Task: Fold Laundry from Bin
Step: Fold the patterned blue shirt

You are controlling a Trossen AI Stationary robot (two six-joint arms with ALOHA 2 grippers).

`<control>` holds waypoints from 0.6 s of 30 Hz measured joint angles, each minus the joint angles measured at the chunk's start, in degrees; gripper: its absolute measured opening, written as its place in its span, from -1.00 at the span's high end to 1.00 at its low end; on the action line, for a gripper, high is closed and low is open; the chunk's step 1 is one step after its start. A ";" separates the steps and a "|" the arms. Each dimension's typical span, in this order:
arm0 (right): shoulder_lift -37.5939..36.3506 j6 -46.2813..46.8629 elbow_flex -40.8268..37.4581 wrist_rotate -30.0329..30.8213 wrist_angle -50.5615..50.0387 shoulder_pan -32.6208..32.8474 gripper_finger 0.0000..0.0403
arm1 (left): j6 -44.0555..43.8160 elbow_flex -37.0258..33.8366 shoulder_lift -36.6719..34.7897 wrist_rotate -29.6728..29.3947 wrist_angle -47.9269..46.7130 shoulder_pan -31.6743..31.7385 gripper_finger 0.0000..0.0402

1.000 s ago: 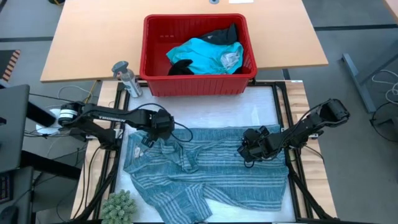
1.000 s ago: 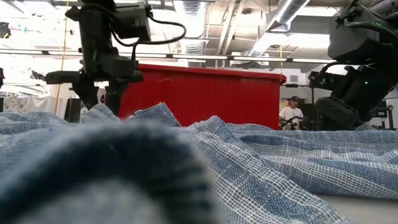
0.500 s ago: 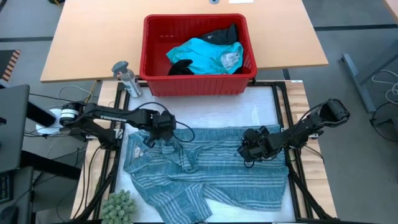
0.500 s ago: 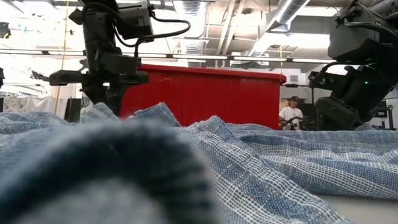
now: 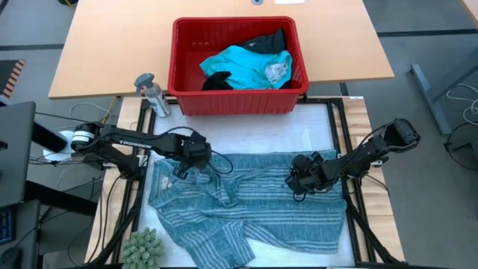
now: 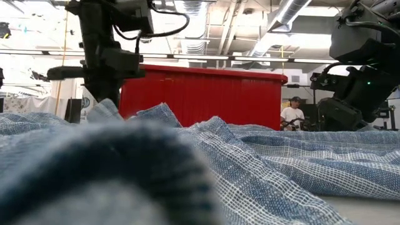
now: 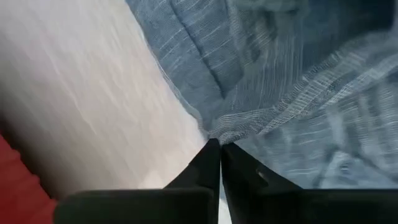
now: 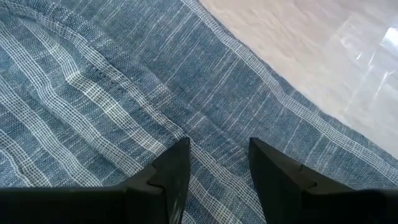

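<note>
text: "TROSSEN" | on: left arm (image 5: pixel 127 140) link (white letters, high view) | other text: none legible

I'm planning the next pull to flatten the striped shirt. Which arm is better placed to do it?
Probably the left. The left gripper is shut on the shirt's edge near its bunched side, while the right gripper sits open over flat cloth, holding nothing.

A pale wooden table (image 5: pixel 112 45) on grey floor (image 5: pixel 426 30); bright ceiling lights (image 6: pixel 287 12) above exposed pipes (image 6: pixel 187 44).
</note>
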 joint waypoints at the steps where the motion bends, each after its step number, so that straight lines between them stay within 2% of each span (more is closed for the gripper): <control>1: 0.00 0.00 0.00 -0.02 0.02 0.00 0.07 | -2.30 0.58 0.00 -0.04 -1.07 -1.06 1.00; 7: 0.00 -0.14 0.00 -0.04 0.00 0.01 0.07 | -18.62 3.23 -0.04 -0.61 -7.02 -9.81 1.00; 14: 0.00 -0.15 0.00 -0.03 -0.02 0.00 0.07 | -37.14 3.71 -0.04 -1.44 -5.95 -20.65 1.00; 18: 0.00 -0.15 0.00 -0.03 0.02 0.01 0.07 | -44.36 3.63 0.17 -1.96 -5.68 -24.87 1.00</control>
